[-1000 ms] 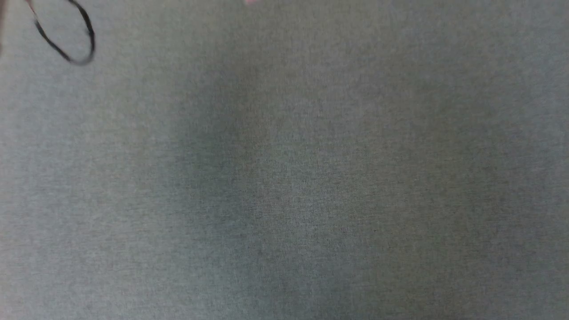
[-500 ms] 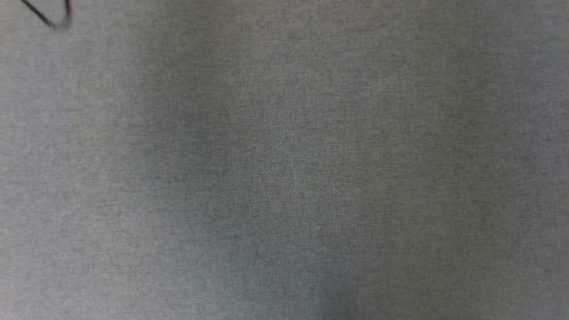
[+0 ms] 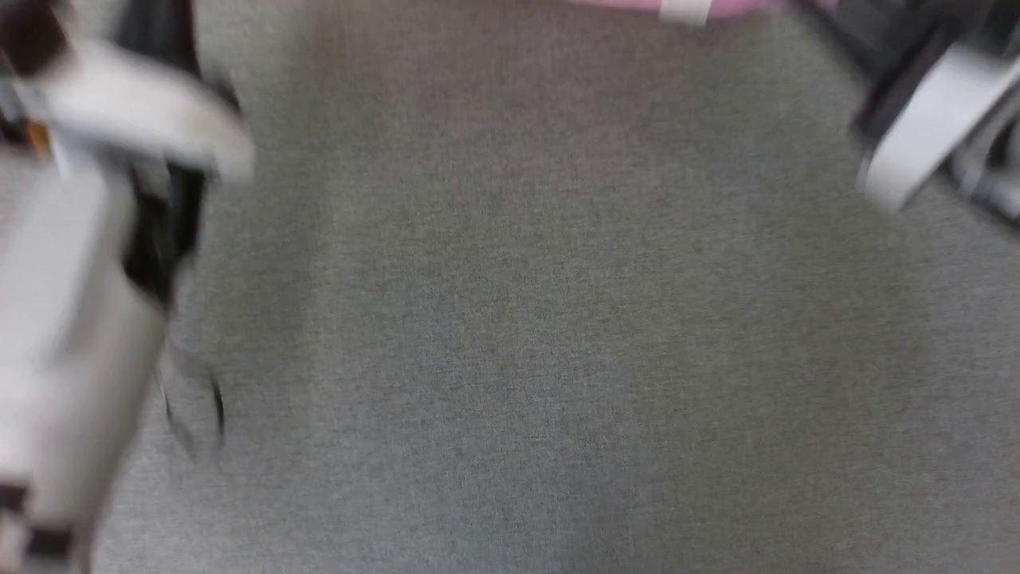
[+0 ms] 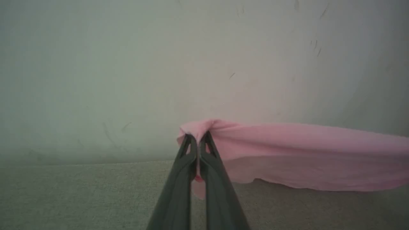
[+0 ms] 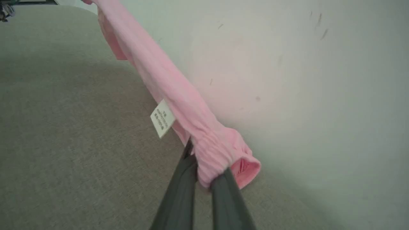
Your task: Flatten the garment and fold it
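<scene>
Camera change: the head view still frames the grey surface as in the earlier pictures and only the arms are smeared with blur, so no camera move shows.
New in head view: a pale left forearm and a pale right forearm now stand over the grey surface. A strip of the garment now lies along that view's top edge.
Dark loop: the thin loop hanging from the left arm sat at the upper left of the earlier pictures and now sits at the lower left.
Garment location: it is held up above the surface, near the surface's far edge, and spans between the two grippers.
Long axis: it runs from one gripper to the other, roughly level with the surface, with the cloth bunched into a narrow band.
Lower edge: the loose cloth hangs toward the surface. Contact with the surface cannot be told.
Label: the white label hangs from the band on its surface side, near the right gripper's end.
Left gripper: the fingers are pressed together and pinch one end of the garment.
Right gripper: the fingers are nearly together and clamp the gathered waistband at the other end.
</scene>
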### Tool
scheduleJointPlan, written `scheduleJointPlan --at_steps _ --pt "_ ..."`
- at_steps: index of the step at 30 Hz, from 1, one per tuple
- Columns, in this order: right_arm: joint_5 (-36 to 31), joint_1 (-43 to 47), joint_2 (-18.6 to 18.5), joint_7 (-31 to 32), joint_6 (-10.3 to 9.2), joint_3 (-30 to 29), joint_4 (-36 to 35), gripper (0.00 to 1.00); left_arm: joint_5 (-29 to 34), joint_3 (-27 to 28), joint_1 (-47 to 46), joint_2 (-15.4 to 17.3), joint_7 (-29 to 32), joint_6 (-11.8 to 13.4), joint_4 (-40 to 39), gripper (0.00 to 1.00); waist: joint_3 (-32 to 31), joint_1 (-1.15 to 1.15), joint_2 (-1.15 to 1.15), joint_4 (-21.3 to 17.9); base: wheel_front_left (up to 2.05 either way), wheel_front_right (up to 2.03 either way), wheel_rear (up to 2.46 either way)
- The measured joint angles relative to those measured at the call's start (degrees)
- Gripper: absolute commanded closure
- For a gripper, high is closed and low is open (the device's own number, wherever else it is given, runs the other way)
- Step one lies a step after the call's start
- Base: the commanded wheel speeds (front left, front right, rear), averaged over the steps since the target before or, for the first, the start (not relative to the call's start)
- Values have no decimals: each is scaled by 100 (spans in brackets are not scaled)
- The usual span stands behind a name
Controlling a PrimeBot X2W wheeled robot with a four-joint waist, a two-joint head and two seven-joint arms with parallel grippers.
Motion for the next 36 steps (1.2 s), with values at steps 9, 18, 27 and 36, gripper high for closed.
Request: scheduleJointPlan --at_steps 9,18,27,36 --pt "26 1856 -419 -1 3 501 -790 100 87 537 3378 3 -3 420 -1304 100 -828 -1 0 -1 0 0 0" --pt "200 3404 -804 0 7 740 -1303 100 38 520 5624 67 13 922 -2219 100 -1751 -2 0 49 0 0 0" --pt "331 4720 -962 15 7 346 -1751 100 -37 424 6564 299 199 1167 -2680 100 -2476 -1 0 169 0 0 0" --pt "10 4842 -642 69 1 -800 -1756 100 505 191 5192 512 494 1038 -2603 100 -2521 1 0 99 0 0 0"
